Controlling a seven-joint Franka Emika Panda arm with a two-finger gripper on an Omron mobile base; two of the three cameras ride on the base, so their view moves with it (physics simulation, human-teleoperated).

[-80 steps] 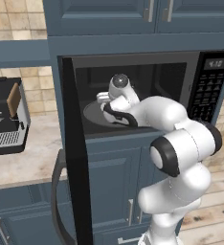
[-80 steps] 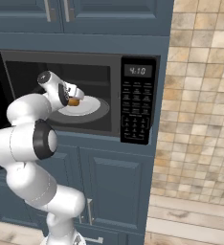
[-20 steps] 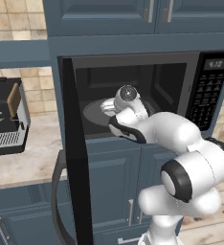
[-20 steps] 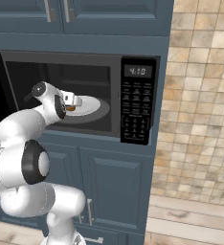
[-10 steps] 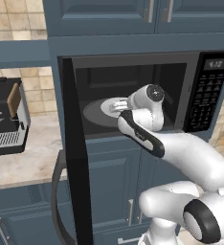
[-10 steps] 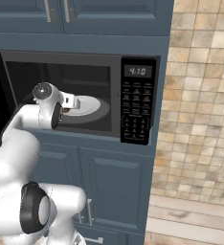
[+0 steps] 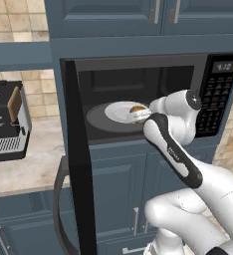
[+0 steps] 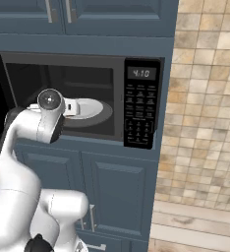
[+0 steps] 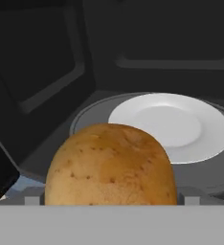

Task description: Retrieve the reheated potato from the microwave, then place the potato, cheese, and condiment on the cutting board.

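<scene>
Since a second ago the arm has swung its elbow right, while the gripper [image 7: 144,113] stays inside the open microwave [image 7: 138,74]. The potato [image 9: 109,165] sits close before the hand at the near edge of the white plate [image 9: 181,125]. The jaws stand wide; they grip the potato between them.

Golden-brown speckled potato [image 9: 110,165] just ahead of the hand, inside the open black microwave [image 7: 138,69], near a white plate [image 9: 173,124].
</scene>
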